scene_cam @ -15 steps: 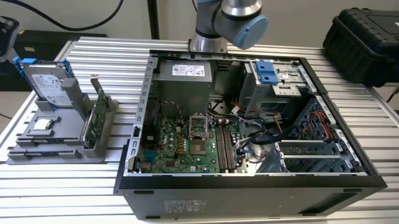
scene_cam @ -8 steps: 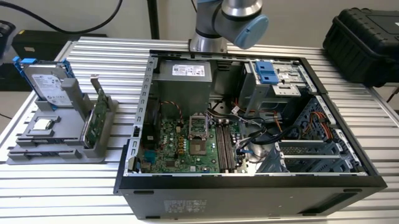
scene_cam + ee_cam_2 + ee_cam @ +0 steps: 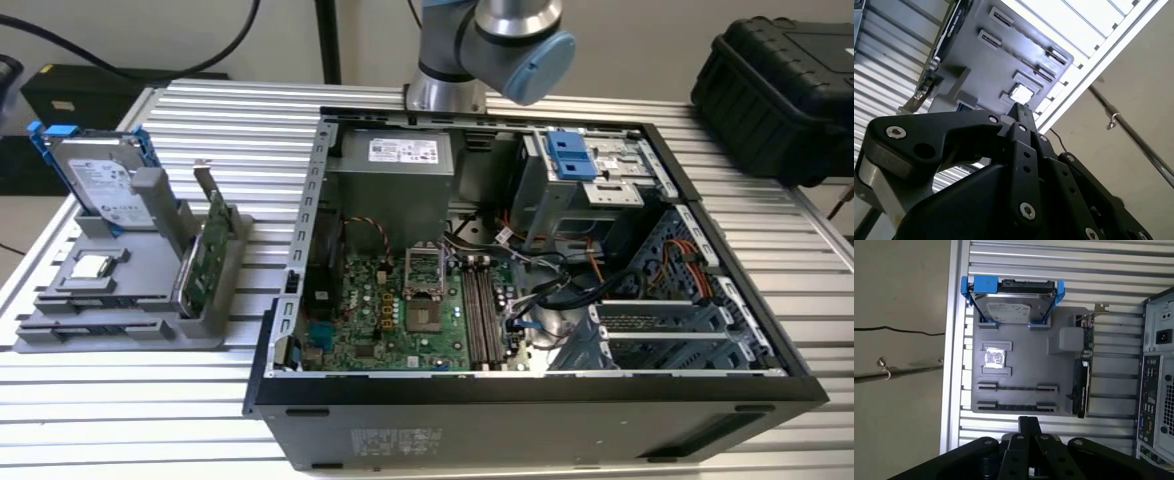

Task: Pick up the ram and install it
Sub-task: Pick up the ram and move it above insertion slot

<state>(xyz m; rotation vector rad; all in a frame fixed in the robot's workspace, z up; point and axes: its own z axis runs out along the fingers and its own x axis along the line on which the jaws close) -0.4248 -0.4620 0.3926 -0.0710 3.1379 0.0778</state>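
Gripper (image 3: 1029,426) hangs over the grey tray (image 3: 1024,365), jaws pressed together in both wrist views. Tray sits at the exterior view's left and carries a silver drive (image 3: 1010,310) and a green card (image 3: 1087,337) standing on edge. Open case (image 3: 534,405) takes up centre and right, motherboard (image 3: 387,320) inside. Ram: cannot tell where it is. The motherboard's long slots (image 3: 478,305) look empty.

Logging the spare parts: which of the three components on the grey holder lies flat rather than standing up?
The small silver chip, flat in its square pocket; the blue-railed drive leans upright and the green card stands on edge.
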